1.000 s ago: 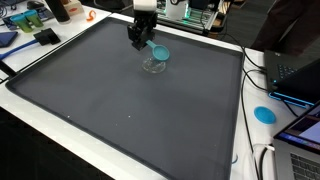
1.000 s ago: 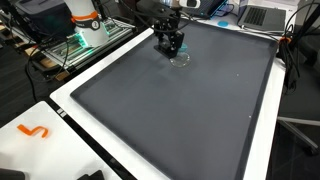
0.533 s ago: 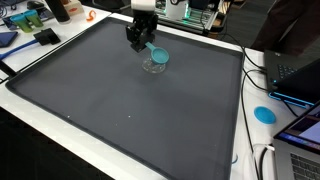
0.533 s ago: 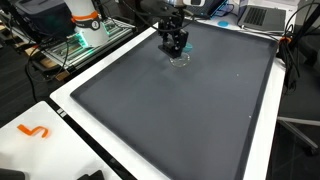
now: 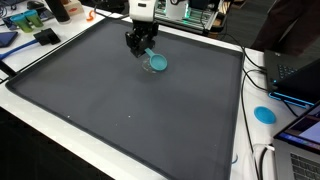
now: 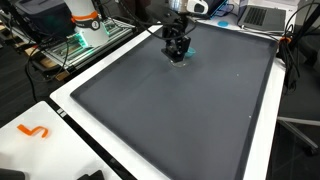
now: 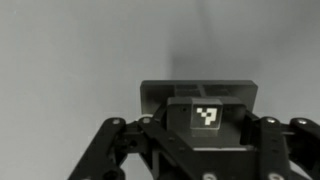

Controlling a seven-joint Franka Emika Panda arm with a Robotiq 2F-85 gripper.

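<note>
Near the upper centre of the black mat (image 5: 120, 110) in both exterior views: gripper (image 5: 143, 49), pointing down. Just lower right of the jaws: teal scoop. Jaws clenched on the scoop.

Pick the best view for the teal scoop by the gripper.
In an exterior view the teal scoop shows whole, right beside the gripper. In an exterior view from another angle the gripper covers it; only a teal sliver shows. The wrist view shows none of it, just gripper parts and grey mat.
</note>
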